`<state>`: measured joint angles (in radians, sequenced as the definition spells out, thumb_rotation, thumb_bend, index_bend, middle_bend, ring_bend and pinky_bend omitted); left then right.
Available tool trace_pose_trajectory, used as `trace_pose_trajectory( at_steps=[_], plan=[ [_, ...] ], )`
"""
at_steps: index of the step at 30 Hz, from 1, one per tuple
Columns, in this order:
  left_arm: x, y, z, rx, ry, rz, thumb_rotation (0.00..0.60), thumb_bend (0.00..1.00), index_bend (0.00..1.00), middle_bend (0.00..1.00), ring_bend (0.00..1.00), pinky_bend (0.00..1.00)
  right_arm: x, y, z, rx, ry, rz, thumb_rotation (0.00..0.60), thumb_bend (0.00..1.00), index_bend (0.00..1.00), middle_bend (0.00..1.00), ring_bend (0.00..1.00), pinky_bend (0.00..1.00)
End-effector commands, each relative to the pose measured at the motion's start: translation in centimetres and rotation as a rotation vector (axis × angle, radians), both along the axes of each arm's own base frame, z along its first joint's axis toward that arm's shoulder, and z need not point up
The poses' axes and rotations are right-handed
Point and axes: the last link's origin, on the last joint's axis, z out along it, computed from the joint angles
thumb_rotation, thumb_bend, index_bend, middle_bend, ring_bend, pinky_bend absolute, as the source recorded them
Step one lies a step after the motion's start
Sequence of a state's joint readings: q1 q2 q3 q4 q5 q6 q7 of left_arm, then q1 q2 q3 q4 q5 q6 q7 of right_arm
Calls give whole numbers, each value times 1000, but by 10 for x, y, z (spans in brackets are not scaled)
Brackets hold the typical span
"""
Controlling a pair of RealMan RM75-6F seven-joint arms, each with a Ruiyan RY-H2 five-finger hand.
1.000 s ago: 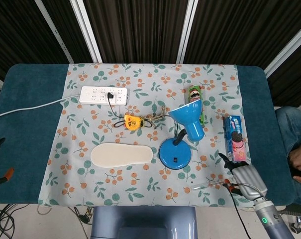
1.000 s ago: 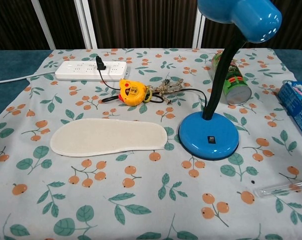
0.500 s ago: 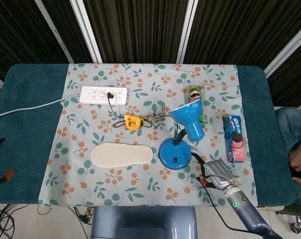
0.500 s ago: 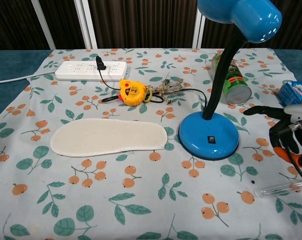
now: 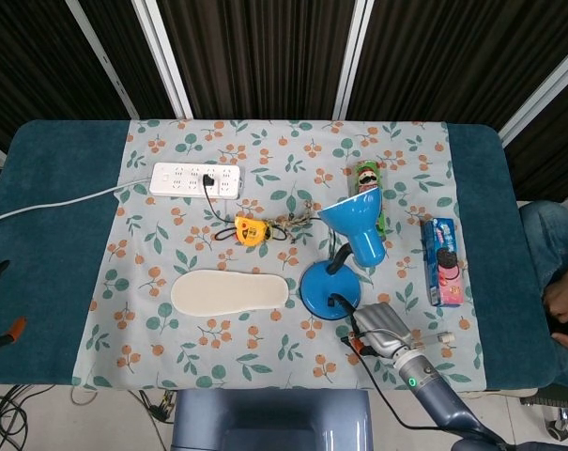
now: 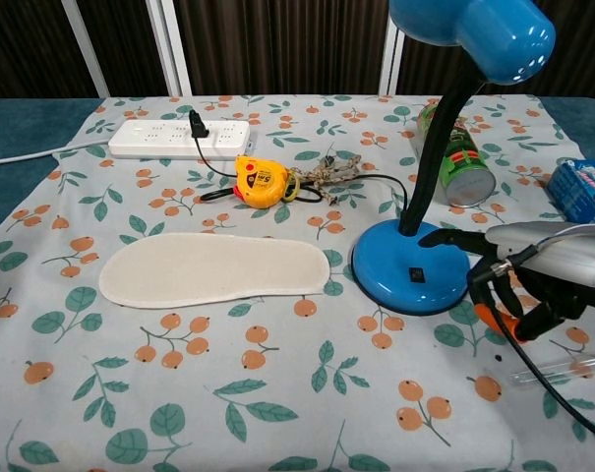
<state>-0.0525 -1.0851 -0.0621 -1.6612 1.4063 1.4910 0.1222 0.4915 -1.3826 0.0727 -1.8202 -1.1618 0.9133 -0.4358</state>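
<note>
Right hand (image 6: 533, 280) hovers empty, fingers spread, just beside one blue lamp (image 6: 412, 270); also one insole (image 6: 213, 268), one tape measure (image 6: 259, 181), one power strip (image 6: 179, 138)

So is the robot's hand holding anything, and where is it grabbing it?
Nothing is held. The right hand hovers with fingers spread beside the blue lamp's base, not gripping it.
</note>
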Motion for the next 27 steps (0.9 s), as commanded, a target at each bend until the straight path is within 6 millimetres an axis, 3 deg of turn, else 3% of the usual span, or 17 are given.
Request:
trace_pose_trajectory(
  at_steps=[1, 27],
  plan=[
    [0, 0, 0, 0, 0, -1, 600, 246, 100, 2, 0, 143, 1, -1, -5, 10, 9, -2, 600, 592, 0, 592, 608, 789],
    [0, 1, 0, -2, 4, -1, 600, 246, 100, 2, 0, 143, -5, 1, -13, 45, 35, -21, 600, 592, 0, 592, 608, 915]
  ],
)
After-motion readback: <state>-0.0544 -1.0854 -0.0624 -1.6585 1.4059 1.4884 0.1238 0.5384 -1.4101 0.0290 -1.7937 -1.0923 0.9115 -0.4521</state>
